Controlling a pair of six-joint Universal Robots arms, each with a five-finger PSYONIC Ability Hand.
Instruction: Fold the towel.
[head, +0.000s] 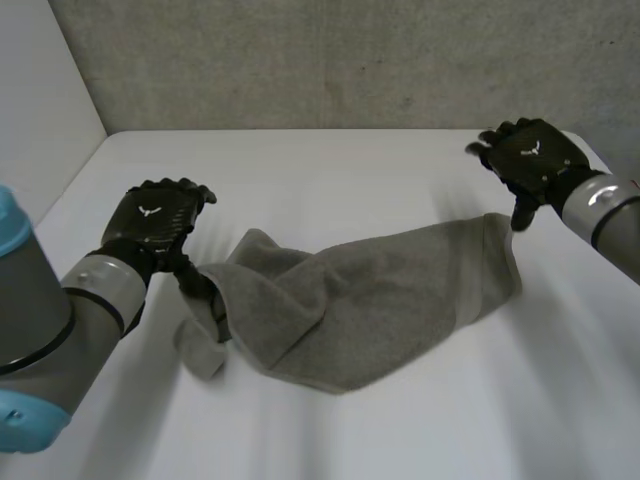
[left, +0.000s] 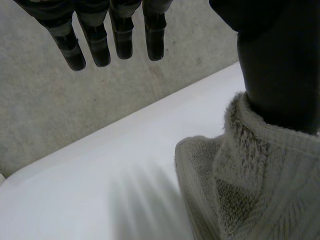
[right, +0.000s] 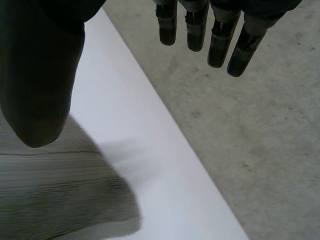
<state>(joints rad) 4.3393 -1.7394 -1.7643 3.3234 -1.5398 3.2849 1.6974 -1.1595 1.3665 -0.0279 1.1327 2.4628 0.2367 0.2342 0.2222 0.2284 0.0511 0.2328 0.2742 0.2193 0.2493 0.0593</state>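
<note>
Head view first: the grey towel (head: 380, 300) lies in a rumpled band across the white table (head: 330, 170), stretched between the two hands. The left hand (head: 155, 222) hovers over the towel's bunched end, and its fingers (head: 190, 190) are straight and point away from the cloth, while its thumb (head: 200, 288) dips down into the folds. From the left wrist view, those fingers (left: 122, 37) are straight and spread, holding nothing. The thumb (left: 275, 65) stands well apart from them, and its tip is buried in the towel (left: 250, 190), which bunches up round it. At the other end, the right hand (head: 535, 158) is raised above the towel's far corner. In the right wrist view, its fingers (right: 220, 42) are extended and relaxed, well clear of the cloth. The thumb (right: 40, 85) hangs just over the towel (right: 55, 195) lying flat beneath it, and I cannot tell if they touch. Bare table (right: 150, 165) runs under the fingertips.
</note>
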